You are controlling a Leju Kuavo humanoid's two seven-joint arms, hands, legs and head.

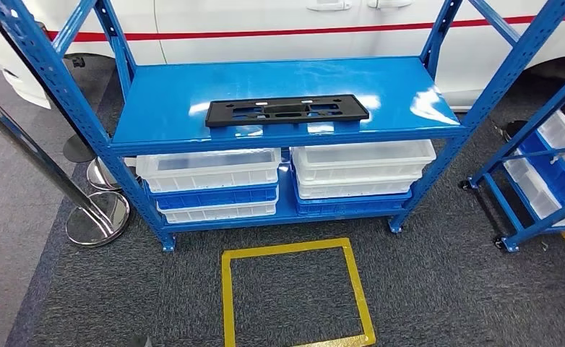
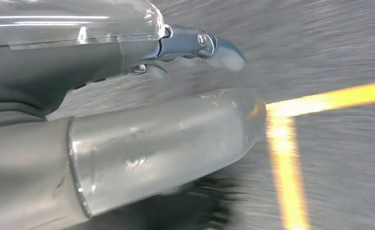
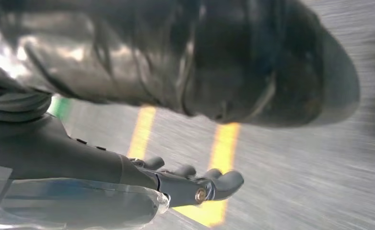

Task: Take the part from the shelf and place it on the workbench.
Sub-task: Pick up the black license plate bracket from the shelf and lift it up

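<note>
part (image 1: 287, 110) flat, black, slotted, long

Head camera sits high and looks forward and down onto the blue shelf (image 1: 287, 97), from a moderate distance, with the grey carpet (image 1: 438, 289) and a yellow tape square (image 1: 294, 293) on the floor just below it. Left wrist camera rides close behind the left hand (image 2: 142, 100), aimed past the fingers at blurred carpet and a corner of yellow tape just beyond the thumb tip. Right wrist camera is equally tight behind the right hand (image 3: 142, 184), facing the floor, yellow stripes passing beyond its fingers. All three views share carpet and yellow floor tape.
</note>
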